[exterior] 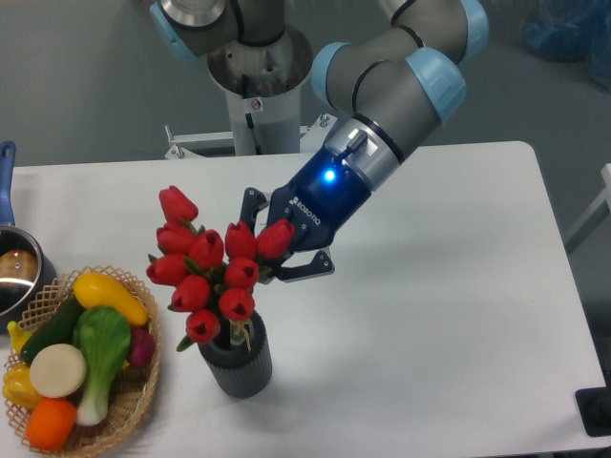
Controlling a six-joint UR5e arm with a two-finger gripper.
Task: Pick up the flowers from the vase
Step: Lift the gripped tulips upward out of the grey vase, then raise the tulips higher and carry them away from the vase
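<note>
A white table (439, 315) fills most of the view, with a grey floor behind it and a blue heap in the far right corner. At the far edge of the table stands the arm's white pedestal (260, 95), and from it the grey arm (401, 76) with light blue joint caps reaches down and to the left toward the middle of the table. A blue light glows on its dark wrist.

At the near left corner sits a woven wicker basket (129, 405) holding toy vegetables (81, 358): a yellow one, a green and white one, a dark green one, a round cream one and an orange one among them. Beyond it, at the left edge, part of a metal pot (14, 272) with a blue handle shows.

The gripper (277, 250) is clamped on the flowers (215, 272), its black fingers (307, 268) closed around the right side of the bunch just under the red buds. The bunch of red tulip buds leans to the left, with the lowest bud just above the mouth of the vase (236, 361). A few thin stems still reach down into the round opening, so the bunch is raised but not clear of the rim. The vase, dark grey and ribbed, stands upright on the table near the front, just right of the basket and apart from it
</note>
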